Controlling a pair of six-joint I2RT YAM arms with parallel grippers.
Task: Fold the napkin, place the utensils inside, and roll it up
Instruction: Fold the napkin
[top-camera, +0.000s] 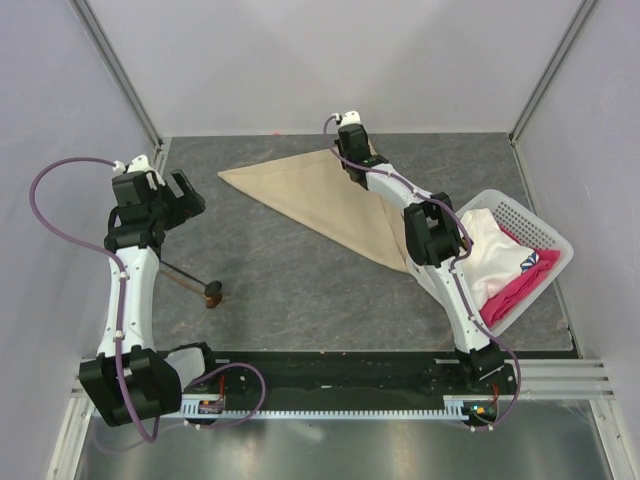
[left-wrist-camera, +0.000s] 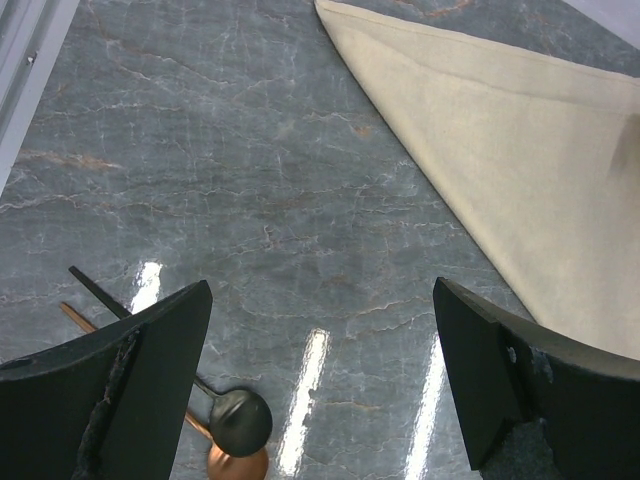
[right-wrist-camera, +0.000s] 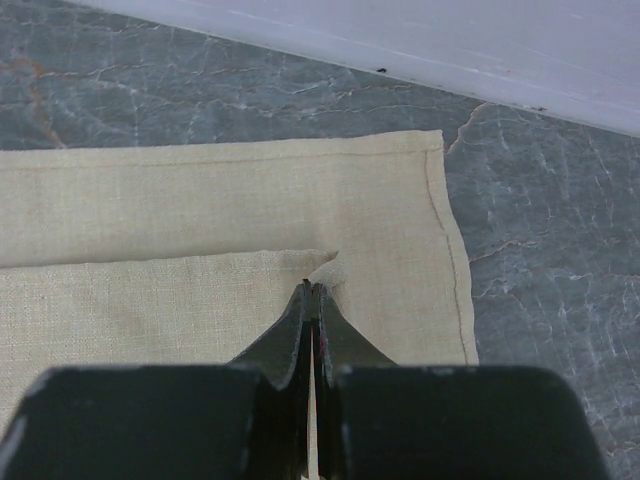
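Grey marbled worktop, from above, is carrying the napkin, folded to a triangle at far centre, long edge running far-left to near-right; the utensils are lying near-left. Left wrist: the left fingers are hanging wide open beside them. Right wrist: the right fingers are pinching shut on the soft, limp napkin's upper-layer corner, probably the surest hold.

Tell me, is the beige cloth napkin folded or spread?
Folded: the beige cloth napkin forms a triangle, one layer's edge lying over another.
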